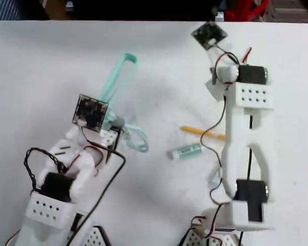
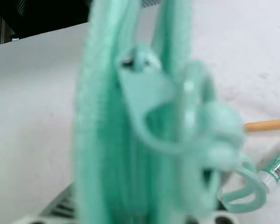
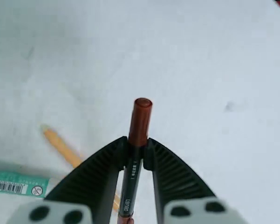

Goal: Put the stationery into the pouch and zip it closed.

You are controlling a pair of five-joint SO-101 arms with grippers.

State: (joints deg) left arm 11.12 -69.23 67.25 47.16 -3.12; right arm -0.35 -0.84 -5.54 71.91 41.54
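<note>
We see the left gripper (image 1: 114,129) clamped on the near end of the teal pouch (image 1: 115,82), which stands on edge left of centre and runs from the jaws toward the far side of the table (image 1: 51,56). In the left wrist view its zipper pull (image 2: 149,100) hangs against the fabric.

The right gripper (image 3: 136,142), at the far right, has its jaws pinched narrowly on a dark pen (image 3: 139,121), whose brown cap sticks out past the tips.

The yellow pencil (image 1: 202,132) and a green-labelled tube (image 1: 185,150) lie on the table between the arms, with the tube just nearer than the pencil.
</note>
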